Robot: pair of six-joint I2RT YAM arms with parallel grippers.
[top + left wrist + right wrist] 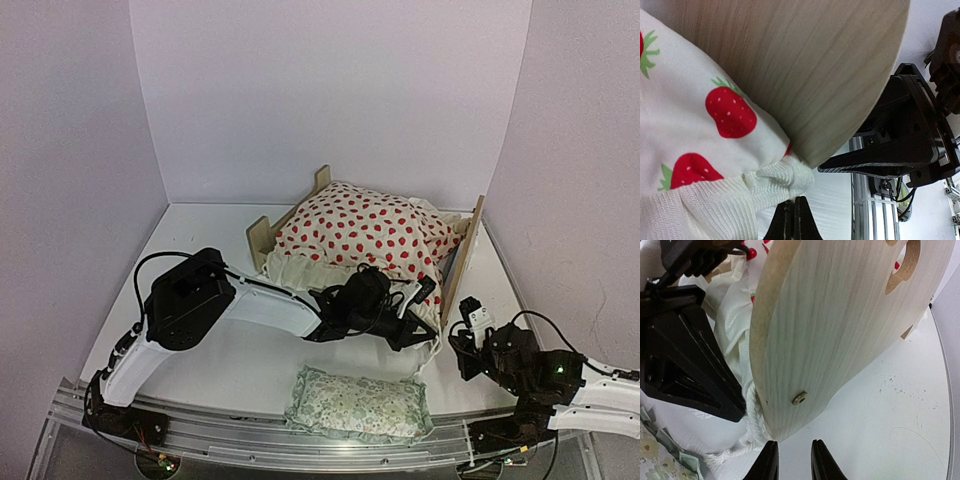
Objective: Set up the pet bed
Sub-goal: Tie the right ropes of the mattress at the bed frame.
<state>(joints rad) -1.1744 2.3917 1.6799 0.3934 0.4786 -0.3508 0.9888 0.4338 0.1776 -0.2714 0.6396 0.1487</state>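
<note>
The bed [463, 255] sits far-centre on the table [240, 372], under the cushion [360, 230]. Expect a light, stiff wooden frame; grip the right-hand headboard [840, 330] edge. Left jaws are clenched by the cushion frill; right jaws stand slightly parted, empty.

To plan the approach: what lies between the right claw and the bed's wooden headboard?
Nothing but bare white table; the right wrist view shows it between the right claw and headboard.

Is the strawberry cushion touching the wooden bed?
Touching. The left wrist view shows the cushion pressed right against the pet bed, no gap.
</note>
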